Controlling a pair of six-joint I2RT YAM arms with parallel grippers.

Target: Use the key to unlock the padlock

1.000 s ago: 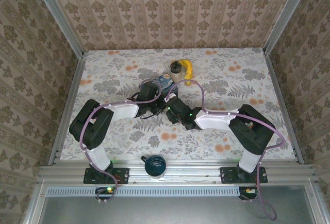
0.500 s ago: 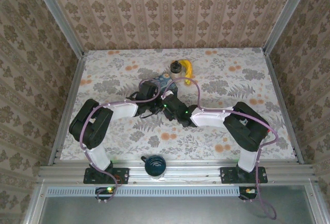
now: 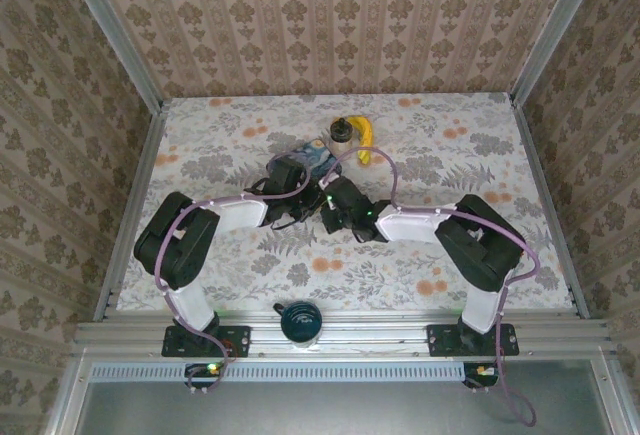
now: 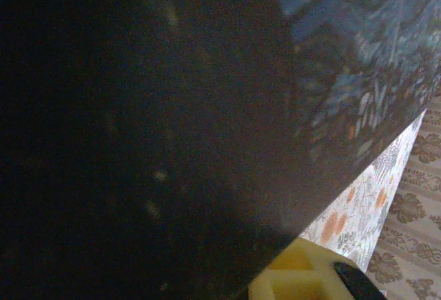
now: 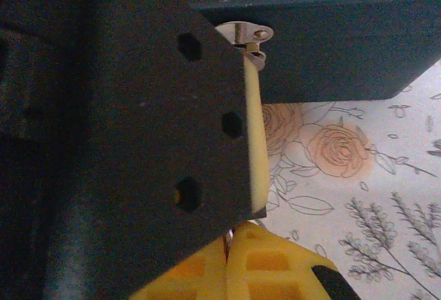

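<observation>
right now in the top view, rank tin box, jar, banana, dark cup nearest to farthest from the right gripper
1. tin box, right beside the right gripper
2. jar and banana, farther back; too close to call
3. dark cup, near table edge

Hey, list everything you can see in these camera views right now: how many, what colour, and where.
tin box: one, blue with a painted scene, mid-table
metal clasp: one, silver, on the tin box's side wall
jar: one, pale with a dark lid, beyond the box
banana-shaped item: one, yellow, right of the jar
cup: one, dark blue, near rail between the arm bases
table: one, floral cloth
left gripper: one, black, at the box's near-left side
right gripper: one, black, at the box's near side
</observation>
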